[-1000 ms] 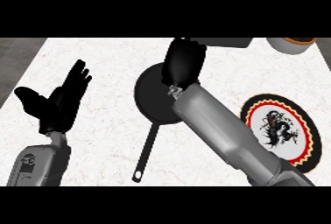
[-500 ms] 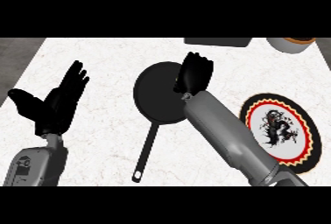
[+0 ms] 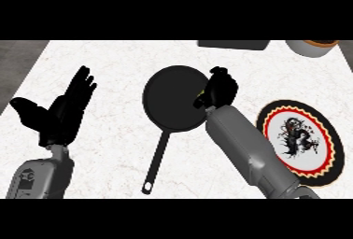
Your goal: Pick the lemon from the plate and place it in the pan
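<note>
The right hand [image 3: 219, 87] hangs over the right rim of the black pan [image 3: 172, 100], its fingers curled round the lemon [image 3: 200, 96], of which only a sliver of yellow shows at the pan's edge. The plate [image 3: 300, 138] lies to the right, beside the forearm. The left hand [image 3: 60, 114] rests open at the left of the counter [image 3: 117, 70], fingers up.

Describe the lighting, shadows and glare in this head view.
Head view: light falls evenly on the white counter; no clear cast shadows under the pan or right hand; no glare, only a dull sheen in the pan; the left hand and the right read as black silhouettes, the lemon just a yellow sliver.
</note>
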Tool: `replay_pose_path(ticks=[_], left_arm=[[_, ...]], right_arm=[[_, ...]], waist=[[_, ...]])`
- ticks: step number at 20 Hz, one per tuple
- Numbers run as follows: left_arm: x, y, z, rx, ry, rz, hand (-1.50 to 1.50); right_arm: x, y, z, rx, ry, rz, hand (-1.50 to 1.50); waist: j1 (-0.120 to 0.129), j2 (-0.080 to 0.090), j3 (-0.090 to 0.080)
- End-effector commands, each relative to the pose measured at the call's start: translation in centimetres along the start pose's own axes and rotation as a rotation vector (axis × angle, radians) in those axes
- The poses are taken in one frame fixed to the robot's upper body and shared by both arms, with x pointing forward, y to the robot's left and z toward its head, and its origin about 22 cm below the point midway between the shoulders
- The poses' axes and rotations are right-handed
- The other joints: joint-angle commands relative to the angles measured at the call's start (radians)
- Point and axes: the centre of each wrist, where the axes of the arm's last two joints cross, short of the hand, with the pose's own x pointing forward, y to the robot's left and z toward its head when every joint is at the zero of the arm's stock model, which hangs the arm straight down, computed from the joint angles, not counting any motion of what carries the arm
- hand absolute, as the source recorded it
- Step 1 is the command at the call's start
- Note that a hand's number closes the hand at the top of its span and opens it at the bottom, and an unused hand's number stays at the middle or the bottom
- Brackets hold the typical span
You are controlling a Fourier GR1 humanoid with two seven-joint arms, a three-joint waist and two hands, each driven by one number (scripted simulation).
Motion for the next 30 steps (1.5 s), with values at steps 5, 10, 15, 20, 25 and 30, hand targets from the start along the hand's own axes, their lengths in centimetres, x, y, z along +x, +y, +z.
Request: replay_pose_path(ticks=[5, 10, 15, 20, 25, 30], left_arm=[[-0.6, 0.5, 1.4, 0.021, 0.028, 0.004, 0.00], [-0.8, 2.2, 1.0, 0.081, 0.035, -0.004, 0.00], [-0.6, 1.7, 1.4, 0.090, 0.019, 0.004, 0.00], [-1.9, 1.8, 2.6, 0.101, 0.029, 0.009, 0.00], [-0.3, 1.7, 1.8, 0.101, 0.031, -0.006, 0.00], [-1.4, 4.0, 2.4, 0.089, 0.029, 0.011, 0.00]], right_arm=[[-1.6, 1.0, 1.6, -0.159, 0.004, -0.382, -1.50], [-2.4, 0.1, 2.9, -0.185, 0.039, -0.623, -1.50], [-5.4, 0.1, 7.6, -0.171, -0.037, -0.765, -1.50], [-8.9, -2.7, 12.8, -0.085, -0.099, -0.889, -1.50], [-13.4, -3.4, 18.2, -0.080, -0.112, -0.890, -1.50], [-14.5, -3.6, 17.8, -0.118, -0.135, -0.849, -1.50]], waist=[[-0.029, -0.015, 0.001], [-0.069, -0.022, 0.000], [-0.095, -0.027, 0.000], [-0.103, -0.028, 0.000], [-0.097, -0.025, -0.001], [-0.085, -0.022, -0.001]])
